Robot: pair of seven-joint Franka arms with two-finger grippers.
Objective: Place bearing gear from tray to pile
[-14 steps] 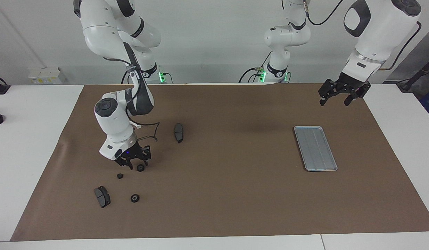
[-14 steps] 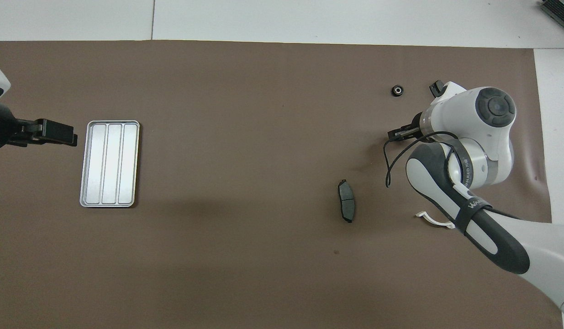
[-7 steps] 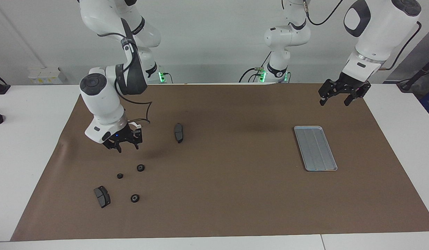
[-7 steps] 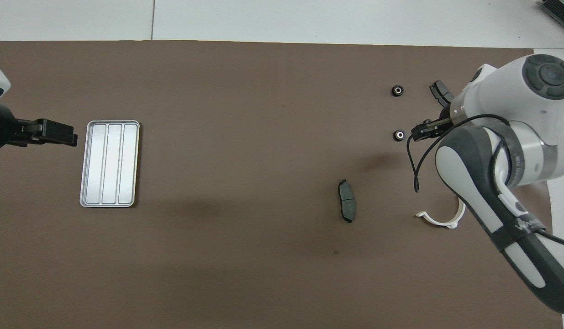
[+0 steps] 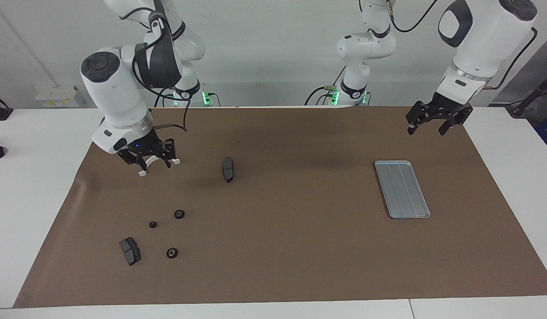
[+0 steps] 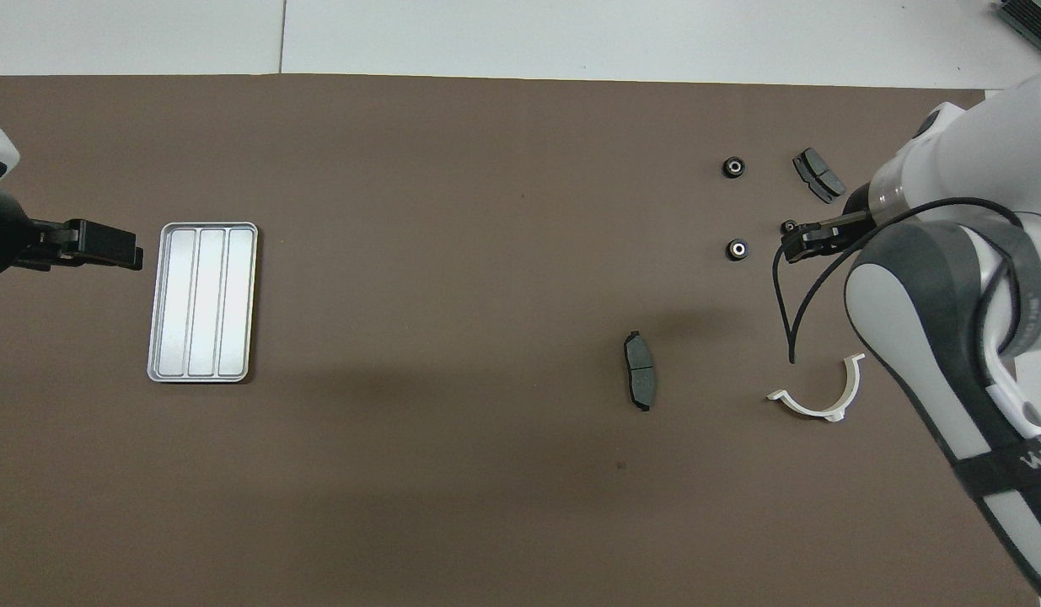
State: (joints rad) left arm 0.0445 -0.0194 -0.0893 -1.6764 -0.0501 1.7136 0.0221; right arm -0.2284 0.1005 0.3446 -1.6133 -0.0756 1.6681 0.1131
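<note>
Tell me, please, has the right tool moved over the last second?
Yes. The right tool has risen from the gears and drawn back toward the robots; it now hangs high over the mat.

One high camera faced the robots from across the white table [image 5: 43, 177], another looked steeply down from their end, both distant, sharing the brown paper mat [image 6: 453, 506].

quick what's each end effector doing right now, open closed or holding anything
Left end effector: open, empty, hanging beside the tray, waiting.
Right end effector: raised high over the mat, holding nothing.
</note>
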